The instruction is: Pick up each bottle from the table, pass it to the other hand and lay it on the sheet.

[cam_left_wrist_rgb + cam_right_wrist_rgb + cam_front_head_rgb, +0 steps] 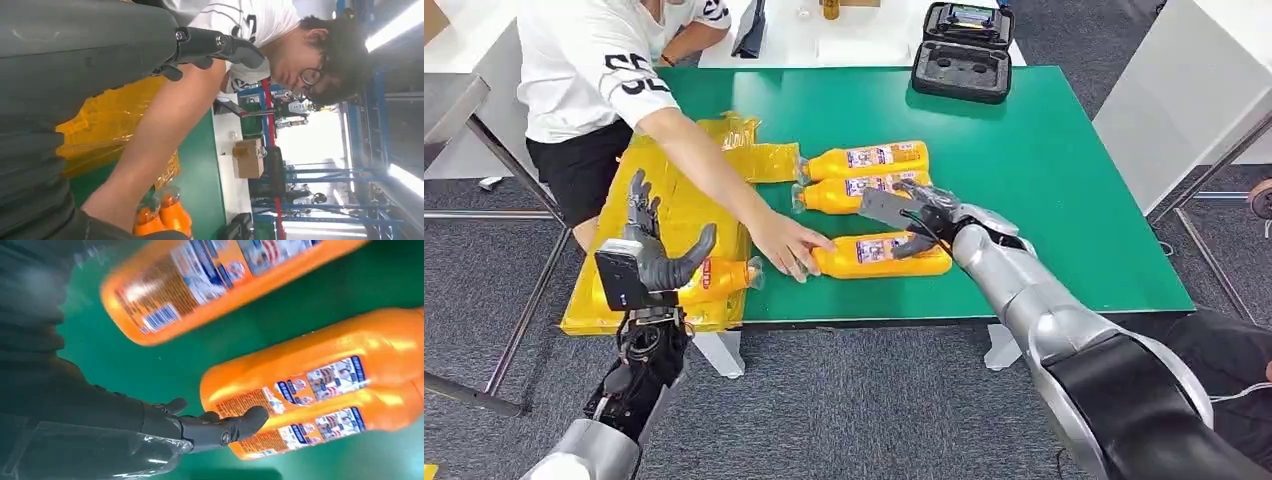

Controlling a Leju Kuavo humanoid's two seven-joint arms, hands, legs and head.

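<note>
Orange bottles lie on their sides on the green worktop (1044,150): two (869,158) (849,192) touch each other near its middle, and a third (879,255) lies closer to the front edge, its neck under a person's hand (786,245). The right robot hand (924,215) hovers over these, fingers apart and empty. The left robot hand (649,262) hovers, open and empty, over a fourth bottle (724,277) on the yellow sheet (674,220) at the worktop's left edge.

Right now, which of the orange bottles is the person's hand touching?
The bottle nearest the table's front edge, lying apart from the two side by side. The person's hand rests at its cap end; the right hand hovers over its other end.
</note>
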